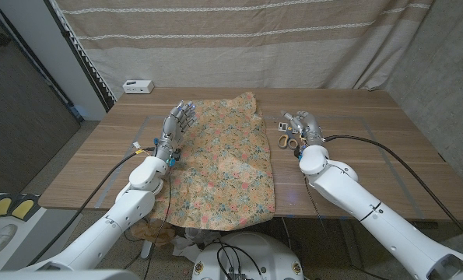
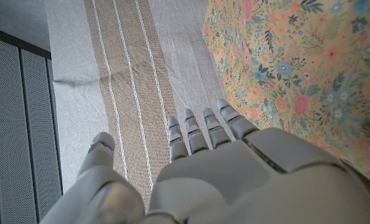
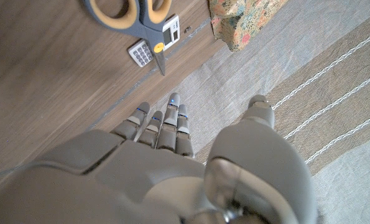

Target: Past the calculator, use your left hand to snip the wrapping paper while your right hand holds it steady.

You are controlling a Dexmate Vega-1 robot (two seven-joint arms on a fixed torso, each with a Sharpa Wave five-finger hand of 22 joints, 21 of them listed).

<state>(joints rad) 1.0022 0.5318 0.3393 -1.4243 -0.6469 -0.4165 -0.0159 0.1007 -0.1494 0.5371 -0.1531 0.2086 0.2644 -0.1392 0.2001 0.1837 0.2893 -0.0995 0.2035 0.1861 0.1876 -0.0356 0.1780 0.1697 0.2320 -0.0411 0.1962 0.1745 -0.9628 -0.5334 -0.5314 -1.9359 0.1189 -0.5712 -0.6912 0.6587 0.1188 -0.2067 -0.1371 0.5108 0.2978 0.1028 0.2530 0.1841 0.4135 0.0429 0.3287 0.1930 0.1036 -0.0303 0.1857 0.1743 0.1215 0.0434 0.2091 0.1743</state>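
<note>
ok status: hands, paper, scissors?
Both hands, left hand and right hand, open, holding nothing. Wrapping paper uncut, unheld. Scissors lying across calculator, ungrasped.

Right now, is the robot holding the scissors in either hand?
No. The scissors lie on the table across the calculator, beyond the right hand's empty, spread fingers.
</note>
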